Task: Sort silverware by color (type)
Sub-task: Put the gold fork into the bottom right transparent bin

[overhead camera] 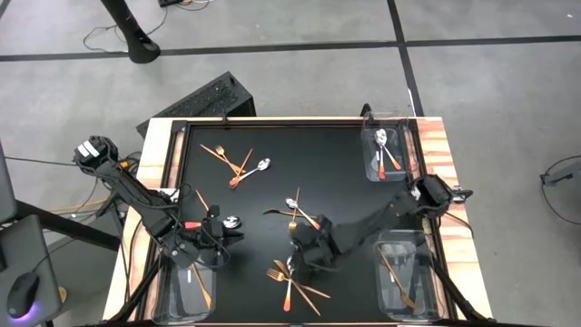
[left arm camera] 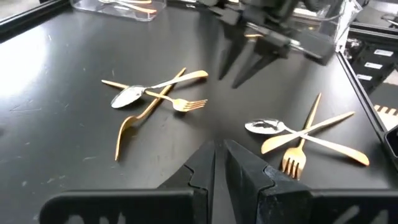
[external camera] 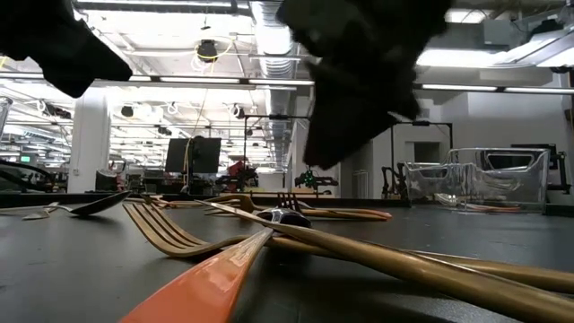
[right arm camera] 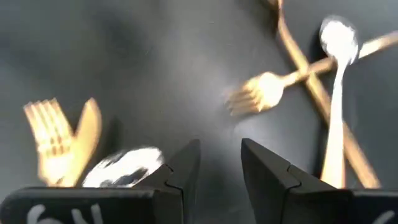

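Observation:
Silverware lies in loose crossed heaps on the black table top [overhead camera: 354,182]: a far-left heap [overhead camera: 238,164], a middle heap [overhead camera: 296,214] and a near heap [overhead camera: 290,282] of copper-gold and red-handled pieces. A red-handled silver spoon [overhead camera: 214,223] lies at the left with a copper-gold piece. My right gripper [overhead camera: 304,257] hangs open above the table between the middle and near heaps, its fingers [right arm camera: 180,171] over bare table beside a gold fork [right arm camera: 261,90]. My left gripper [left arm camera: 219,163] is shut, a thin slit between its fingers and nothing in it, just near of the red-handled spoon.
Clear plastic bins stand at the far right [overhead camera: 386,154], near right [overhead camera: 404,277] and near left [overhead camera: 186,289], each with silverware inside. A dark keyboard-like object [overhead camera: 204,100] lies beyond the far edge. Bare table shows at the far middle.

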